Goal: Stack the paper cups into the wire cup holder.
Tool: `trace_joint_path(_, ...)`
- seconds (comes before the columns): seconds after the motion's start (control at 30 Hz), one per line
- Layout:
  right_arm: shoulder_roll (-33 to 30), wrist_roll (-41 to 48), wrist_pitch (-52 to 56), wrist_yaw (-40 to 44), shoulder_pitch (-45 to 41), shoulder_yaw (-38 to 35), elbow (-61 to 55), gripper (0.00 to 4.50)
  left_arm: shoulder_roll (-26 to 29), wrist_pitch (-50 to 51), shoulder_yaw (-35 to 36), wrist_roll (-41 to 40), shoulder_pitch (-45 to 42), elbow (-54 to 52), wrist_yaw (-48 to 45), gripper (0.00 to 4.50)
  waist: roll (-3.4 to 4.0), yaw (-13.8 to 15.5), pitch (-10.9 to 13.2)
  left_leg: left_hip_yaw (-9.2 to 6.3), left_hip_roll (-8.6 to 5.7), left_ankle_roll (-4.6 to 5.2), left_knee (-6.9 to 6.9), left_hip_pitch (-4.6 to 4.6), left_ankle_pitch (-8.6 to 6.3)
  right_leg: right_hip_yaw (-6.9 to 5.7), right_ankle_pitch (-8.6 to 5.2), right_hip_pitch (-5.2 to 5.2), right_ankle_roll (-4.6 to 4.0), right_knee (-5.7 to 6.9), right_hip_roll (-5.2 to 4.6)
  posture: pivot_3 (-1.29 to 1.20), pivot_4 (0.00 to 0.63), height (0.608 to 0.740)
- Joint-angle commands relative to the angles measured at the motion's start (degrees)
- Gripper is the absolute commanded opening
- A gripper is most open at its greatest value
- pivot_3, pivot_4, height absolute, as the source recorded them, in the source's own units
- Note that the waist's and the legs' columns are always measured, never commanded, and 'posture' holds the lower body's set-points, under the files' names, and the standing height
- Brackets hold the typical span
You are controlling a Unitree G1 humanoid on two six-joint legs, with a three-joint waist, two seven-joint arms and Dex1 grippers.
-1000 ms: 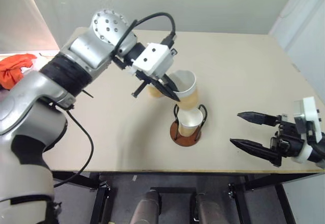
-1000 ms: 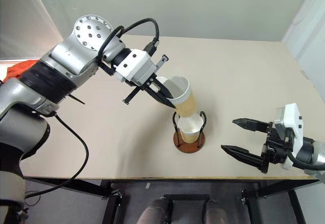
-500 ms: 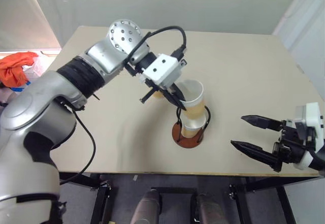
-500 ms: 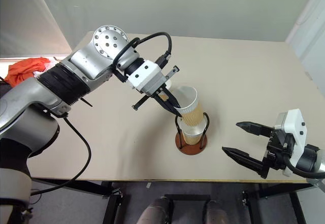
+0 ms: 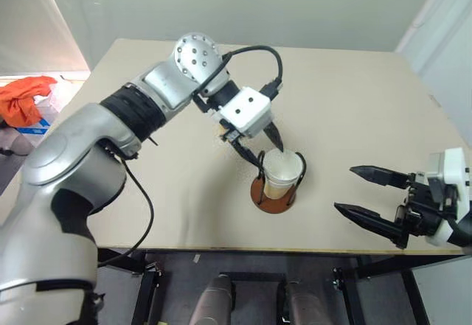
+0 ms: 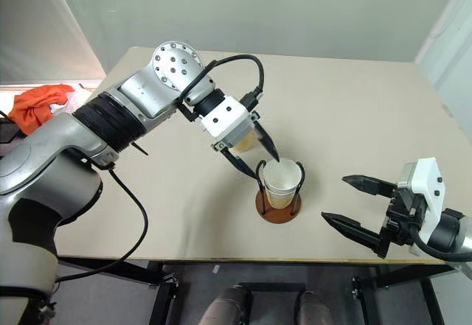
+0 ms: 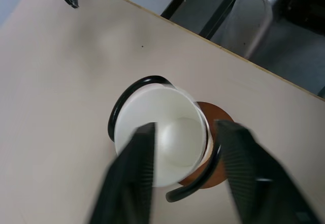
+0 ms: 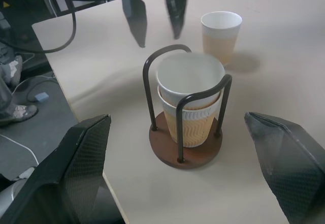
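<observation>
With two cups (image 8: 189, 89) nested in the holder (image 8: 185, 148) at table centre and the left gripper (image 8: 155, 21) spread empty above them, lift straight up, then fetch the third cup (image 8: 220, 33) at eleven o'clock; the right gripper (image 5: 369, 191) waits open.

Mostly hidden behind the left gripper (image 5: 259, 148) in the left eye view: the loose paper cup (image 8: 220, 35), a tan sliver showing; blurred in the left wrist view, that gripper's own fingers (image 7: 133, 176); cut off by the frame edge, the right gripper's fingers (image 8: 76, 168) in the right wrist view; lower nested cup (image 8: 190, 125) in the wire cup holder (image 8: 185, 152) largely covered by the upper cup (image 8: 190, 76); orange cloth (image 5: 22, 98) clipped at the edge, too small to identify.
</observation>
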Motion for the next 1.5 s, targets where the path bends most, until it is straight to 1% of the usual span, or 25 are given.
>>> trace_joint_path(0.03,-1.13,0.55,-1.09,-0.49,-1.11,0.11,-0.17,4.47,-3.98,1.26,10.56,3.73,-2.04,9.9,-2.03,3.27,0.0,0.03,0.0,0.0,0.0,0.0,0.04,0.0,0.0,0.0,0.01,0.03,0.01,0.01,0.0,0.0,0.15,0.74)
trace_joint_path(0.07,-1.28,0.59,-1.12,-0.43,-1.35,0.27,-0.03,4.47,-4.91,2.34,13.15,4.86,-2.67,13.24,-2.03,3.27,0.0,0.04,0.0,0.0,0.0,0.0,0.09,-0.01,0.0,0.0,0.02,0.04,0.03,0.01,0.0,0.0,0.15,0.74)
trace_joint_path(0.13,-1.67,0.6,-1.23,-0.24,-2.14,0.75,0.48,4.47,-4.96,3.64,17.92,7.69,-3.62,20.29,-2.03,3.27,0.01,0.03,0.01,0.02,-0.01,0.01,0.17,0.01,-0.01,0.02,0.02,0.09,0.05,-0.01,0.0,0.0,0.15,0.74)
trace_joint_path(0.2,-2.0,0.23,-1.47,-0.1,-3.31,1.63,1.24,4.47,-3.66,4.27,21.46,11.59,-3.54,26.61,-1.98,3.27,0.02,-0.35,0.0,0.11,0.01,0.0,0.14,0.08,-0.07,0.06,0.02,0.08,0.04,-0.03,0.01,0.0,0.15,0.74)
trace_joint_path(0.27,-2.27,-0.41,-1.82,-0.06,-5.27,3.19,2.54,4.47,-1.88,5.66,23.72,16.11,-2.4,32.82,0.24,3.27,0.09,-0.75,-0.04,0.14,0.02,-0.01,0.12,0.1,-0.07,0.05,-0.02,0.08,0.08,-0.03,0.03,0.0,0.15,0.74)
trace_joint_path(0.33,-2.4,-1.13,-1.98,0.23,-6.99,5.0,3.58,4.47,-1.89,7.3,26.5,19.45,-1.18,36.43,2.57,3.27,0.14,-1.03,-0.05,0.22,0.02,-0.07,0.1,0.17,-0.05,0.08,-0.06,0.07,0.14,-0.01,0.04,0.0,0.15,0.74)
trace_joint_path(0.4,-2.72,-1.7,-2.11,0.82,-8.24,6.46,4.43,4.47,-2.87,8.98,29.49,21.55,-0.67,38.01,3.34,3.27,0.12,-0.82,-0.04,0.15,0.0,-0.07,0.1,0.1,0.01,0.08,-0.14,0.08,0.25,0.0,0.07,0.0,0.15,0.74)
trace_joint_path(0.57,-3.35,-2.73,-2.33,1.7,-9.79,7.78,5.71,4.47,-5.66,10.25,33.48,29.15,1.9,39.66,8.82,3.27,0.06,1.03,-0.03,-0.06,-0.22,0.0,0.24,-0.13,0.02,0.15,-0.15,0.07,0.35,-0.04,0.01,0.0,0.15,0.74)
trace_joint_path(0.73,-3.46,-2.21,-1.82,1.23,-8.98,6.74,4.74,4.47,-8.5,10.14,36.73,35.06,4.6,40.38,14.58,3.27,0.05,1.12,-0.02,0.11,-0.3,0.05,0.26,-0.08,-0.01,0.16,-0.16,0.07,0.38,-0.03,-0.09,0.0,0.15,0.74)
trace_joint_path(0.8,-4.0,-2.04,-1.5,1.29,-8.39,5.51,4.38,4.47,-9.61,9.76,37.36,37.53,5.33,40.5,17.92,3.27,0.04,1.06,-0.02,0.22,-0.26,0.04,0.24,-0.02,-0.01,0.18,-0.18,0.07,0.43,-0.02,-0.1,0.0,0.15,0.74)
trace_joint_path(0.9,-4.64,-1.5,-1.18,1.29,-7.54,3.84,4.11,4.47,-10.75,9.21,37.62,41.13,6.47,40.76,20.5,3.27,0.05,0.98,-0.01,0.35,-0.28,0.04,0.22,0.03,-0.01,0.18,-0.23,0.06,0.5,0.01,0.01,0.0,0.15,0.74)
trace_joint_path(1.03,-4.98,-0.95,-0.7,0.87,-5.92,1.87,3.18,4.47,-12.29,6.88,35.5,48.04,7.94,41.13,28.59,3.27,0.04,0.97,-0.01,0.34,-0.31,0.06,0.25,0.04,0.0,0.23,-0.27,0.08,0.54,0.01,-0.02,0.0,0.15,0.74)
trace_joint_path(1.2,-5.31,-0.22,-0.11,0.65,-4.29,-0.18,2.21,4.47,-14.17,7.01,38.19,49.55,8.14,41.37,27.13,3.27,0.02,1.0,0.0,0.38,-0.37,0.16,0.26,0.04,0.06,0.29,-0.28,0.09,0.56,0.0,-0.03,0.0,0.15,0.74)
trace_joint_path(1.27,-5.27,0.14,0.08,0.55,-3.64,-1.06,1.81,4.47,-14.38,6.77,38.81,50.12,8.06,41.37,26.83,2.9,0.02,0.98,0.0,0.4,-0.39,0.18,0.26,0.04,0.08,0.32,-0.28,0.09,0.57,0.01,-0.04,0.0,0.15,0.74)
trace_joint_path(1.3,-5.16,0.26,0.09,0.48,-3.34,-1.3,1.59,4.47,-14.24,6.6,39.08,50.22,7.81,41.31,25.79,2.49,0.02,0.9,0.0,0.4,-0.39,0.19,0.26,0.04,0.08,0.32,-0.28,0.09,0.57,0.01,-0.04,0.0,0.15,0.74)
trace_joint_path(1.33,-5.06,0.33,0.06,0.39,-3.13,-1.4,1.43,4.47,-14.08,6.52,39.42,50.2,7.59,41.26,24.48,2.41,0.02,0.88,0.0,0.44,-0.4,0.2,0.26,0.05,0.09,0.33,-0.3,0.09,0.59,0.01,-0.01,0.0,0.15,0.74)
trace_joint_path(1.37,-5.03,0.32,-0.1,0.26,-3.12,-1.2,1.45,4.47,-13.8,6.24,39.86,50.22,7.37,41.17,22.71,2.22,0.02,0.87,0.0,0.43,-0.44,0.23,0.25,0.06,0.12,0.34,-0.31,0.09,0.62,0.03,0.01,0.0,0.15,0.74)
trace_joint_path(1.5,-5.13,0.07,-0.67,-0.11,-3.98,0.14,1.98,4.47,-12.03,4.98,40.69,50.72,6.54,40.72,15.89,0.76,0.02,0.87,0.0,0.44,-0.49,0.27,0.27,0.06,0.14,0.38,-0.3,0.09,0.64,0.04,0.0,0.0,0.15,0.74)
